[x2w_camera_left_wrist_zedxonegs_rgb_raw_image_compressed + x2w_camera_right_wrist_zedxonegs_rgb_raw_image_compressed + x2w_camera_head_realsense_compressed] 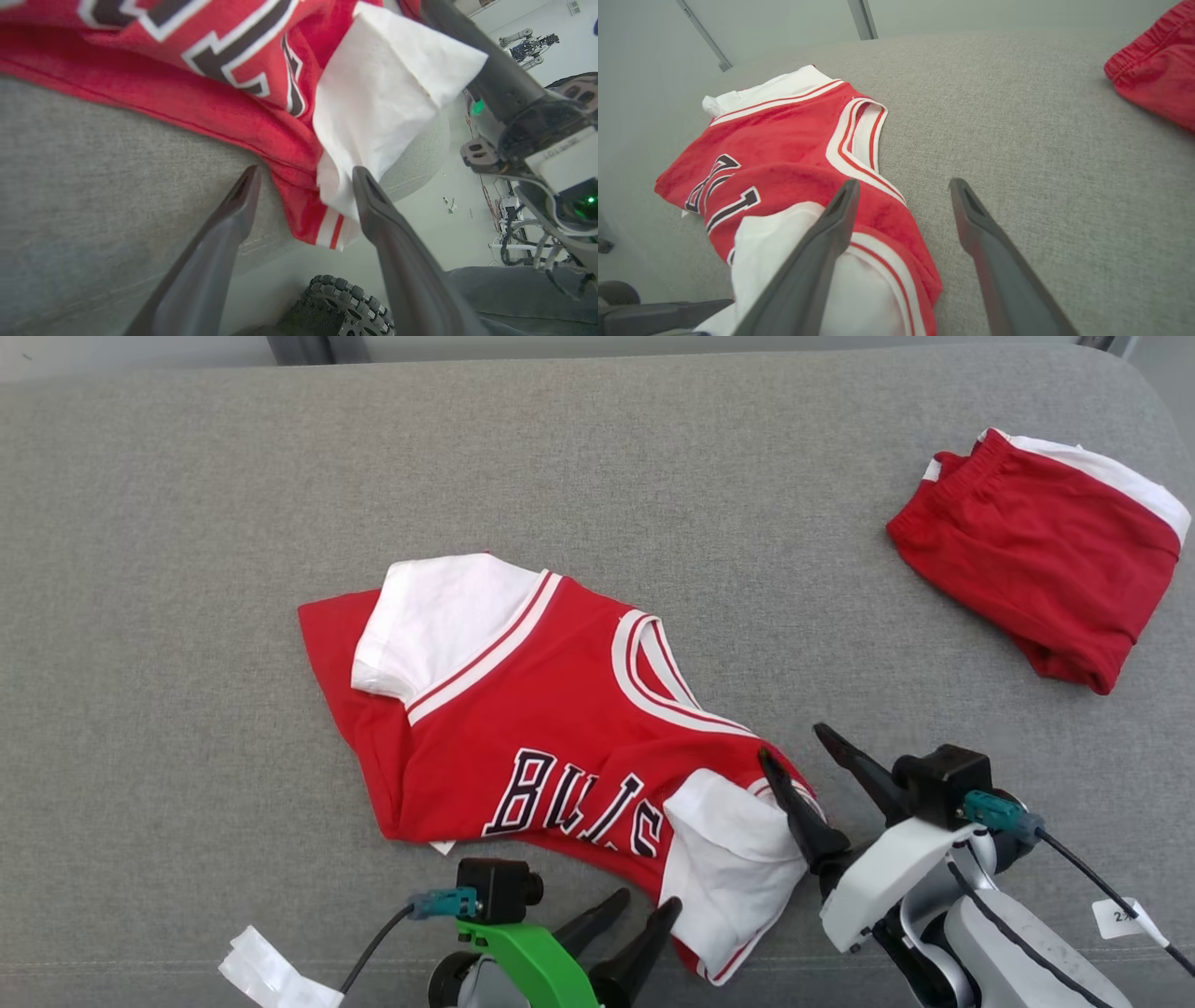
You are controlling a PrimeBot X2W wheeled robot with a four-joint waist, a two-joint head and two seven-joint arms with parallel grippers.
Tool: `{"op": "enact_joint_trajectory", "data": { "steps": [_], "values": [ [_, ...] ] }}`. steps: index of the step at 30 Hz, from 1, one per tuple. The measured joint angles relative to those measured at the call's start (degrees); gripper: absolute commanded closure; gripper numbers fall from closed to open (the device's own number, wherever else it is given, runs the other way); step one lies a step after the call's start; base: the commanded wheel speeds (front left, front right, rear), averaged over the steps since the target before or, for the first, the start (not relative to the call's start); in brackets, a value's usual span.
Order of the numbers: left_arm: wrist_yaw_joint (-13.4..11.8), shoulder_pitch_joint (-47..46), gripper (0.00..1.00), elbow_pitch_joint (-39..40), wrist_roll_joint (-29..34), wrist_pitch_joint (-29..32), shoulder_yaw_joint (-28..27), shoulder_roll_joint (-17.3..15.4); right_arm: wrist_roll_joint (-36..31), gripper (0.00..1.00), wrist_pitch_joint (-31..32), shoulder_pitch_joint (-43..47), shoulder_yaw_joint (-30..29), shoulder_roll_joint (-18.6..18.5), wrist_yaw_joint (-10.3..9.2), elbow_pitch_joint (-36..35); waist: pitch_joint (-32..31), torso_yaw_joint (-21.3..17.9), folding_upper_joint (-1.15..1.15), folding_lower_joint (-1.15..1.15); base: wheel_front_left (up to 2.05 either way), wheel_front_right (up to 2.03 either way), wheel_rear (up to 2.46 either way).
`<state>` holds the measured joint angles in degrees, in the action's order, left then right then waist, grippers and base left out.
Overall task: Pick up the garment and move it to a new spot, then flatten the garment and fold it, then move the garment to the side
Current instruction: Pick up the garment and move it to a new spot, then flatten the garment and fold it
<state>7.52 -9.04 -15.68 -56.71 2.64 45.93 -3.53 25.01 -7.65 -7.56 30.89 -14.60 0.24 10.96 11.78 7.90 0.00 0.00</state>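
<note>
Left hand (649, 898) sat low at the near edge, fingers spread and holding nothing! The jersey's (523, 709) near corner lay right between them in the left wrist view, the red-striped hem poking past the rounded front edge of the grey cushioned surface (187, 523). One finger crossed in front of the white sleeve (728, 859); whether it touched the cloth, I could not tell.

Over to the right hand (792, 741): wide open too, nothing in its grasp. Its left finger hung over the jersey's shoulder, just where the red trim met that white sleeve, and its right finger stood over bare grey fabric just beside the garment. Contact there was hard to call.

The jersey itself lay front up and rumpled in the middle of the surface, slanted, black-and-white lettering showing, the striped neckline pointing away to the right. Its far sleeve was folded back over the red body, and the near sleeve draped towards the front edge.

Well apart, at the far right corner, lay a pair of red shorts (1027, 560) with a white panel, bundled up. Below the edge, a black wheel (345, 303) showed on the floor.
</note>
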Motion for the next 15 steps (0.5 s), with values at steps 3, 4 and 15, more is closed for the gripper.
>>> {"op": "enact_joint_trajectory", "data": {
  "steps": [3,4,15],
  "values": [
    [0.0,0.0,0.00,-0.3,0.0,-0.9,-0.5,0.0,0.4,0.00,0.8,0.1,0.8,0.8,0.79,0.8,0.3,0.4,0.00,0.00,0.00,0.00,0.00],
    [0.0,0.0,0.00,-0.4,0.0,-1.2,-0.8,0.1,0.7,0.00,0.9,0.2,0.9,1.0,0.97,1.0,0.3,0.5,0.00,0.00,0.00,0.00,0.00],
    [-0.1,0.0,0.00,-1.4,0.0,-3.9,-2.8,0.1,2.3,0.00,3.0,4.0,1.5,-0.1,1.79,1.6,-0.1,0.3,0.00,0.00,0.00,0.00,0.00]
  ]
}}
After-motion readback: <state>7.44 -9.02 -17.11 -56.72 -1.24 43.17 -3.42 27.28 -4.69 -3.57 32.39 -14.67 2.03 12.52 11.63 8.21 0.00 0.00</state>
